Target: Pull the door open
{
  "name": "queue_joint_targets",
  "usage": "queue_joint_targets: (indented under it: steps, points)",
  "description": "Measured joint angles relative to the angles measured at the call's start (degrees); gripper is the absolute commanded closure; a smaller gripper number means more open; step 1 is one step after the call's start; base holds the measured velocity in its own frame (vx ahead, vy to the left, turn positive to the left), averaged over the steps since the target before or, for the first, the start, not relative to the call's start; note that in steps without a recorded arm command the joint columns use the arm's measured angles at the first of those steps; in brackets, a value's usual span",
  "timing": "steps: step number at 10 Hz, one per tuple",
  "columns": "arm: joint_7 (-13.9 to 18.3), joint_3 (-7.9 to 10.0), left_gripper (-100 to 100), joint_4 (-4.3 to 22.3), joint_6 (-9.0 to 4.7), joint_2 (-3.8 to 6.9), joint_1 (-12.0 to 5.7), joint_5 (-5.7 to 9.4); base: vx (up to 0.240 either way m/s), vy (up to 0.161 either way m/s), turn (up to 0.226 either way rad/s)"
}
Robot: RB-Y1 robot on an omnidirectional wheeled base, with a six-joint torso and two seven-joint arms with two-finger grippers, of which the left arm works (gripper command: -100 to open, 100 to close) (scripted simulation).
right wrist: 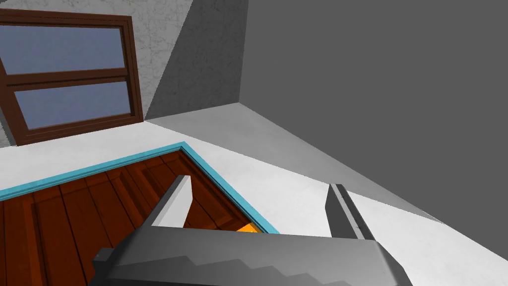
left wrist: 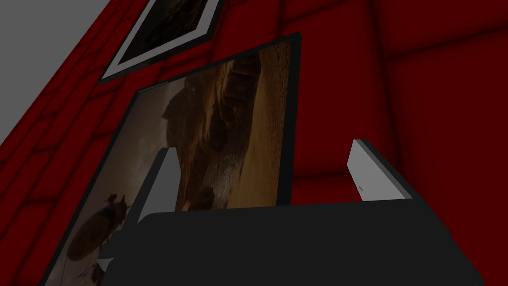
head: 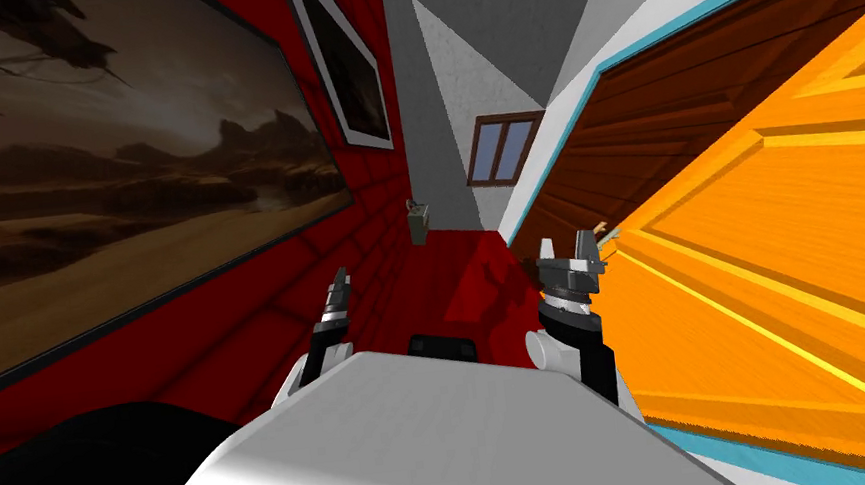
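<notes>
An orange panelled door (head: 773, 249) stands on my right, its near edge angled towards me. Behind it, a teal frame (head: 594, 77) surrounds a dark brown panelled surface (head: 650, 131). A small handle-like stub (head: 604, 229) sticks out at the orange door's edge. Just left of that edge my right gripper (head: 565, 241) is open and holds nothing. In the right wrist view the gripper (right wrist: 260, 183) points at the teal frame's corner (right wrist: 186, 146), with a sliver of orange (right wrist: 246, 228) between its fingers. My left gripper (head: 340, 286) is raised by the red wall, open (left wrist: 263, 169) and empty.
A red wall (head: 258, 323) with a large framed landscape (head: 92, 180) runs close along my left. The passage between it and the door is narrow, with a red floor (head: 465, 281). A small grey-green object (head: 419, 222) and a window (head: 501, 149) lie at the far end.
</notes>
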Motion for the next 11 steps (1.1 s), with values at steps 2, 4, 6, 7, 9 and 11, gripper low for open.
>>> queue_joint_targets:
  steps: [2, 4, 6, 7, 9, 11]
  points:
    - [-0.77, 0.62, -100, 1.08, -0.31, 0.22, 0.12, -0.05, -0.048, -0.034, 0.303]
    - [-1.68, 1.20, -100, 2.37, -0.79, 0.34, 0.18, -0.17, -0.057, -0.038, 0.343]
    - [-2.64, 1.96, -100, 3.83, -1.22, 0.59, 0.24, -0.25, -0.072, -0.057, 0.453]
    - [-3.20, 2.39, -100, 4.41, -1.48, 0.67, 0.62, -0.29, -0.058, -0.059, 0.344]
    - [-4.45, 3.27, -100, 5.63, -1.67, 0.81, 0.82, -0.41, -0.048, -0.043, 0.326]
    - [-5.47, 3.98, -100, 6.86, -2.01, 0.93, 0.93, -0.51, -0.042, -0.044, 0.368]
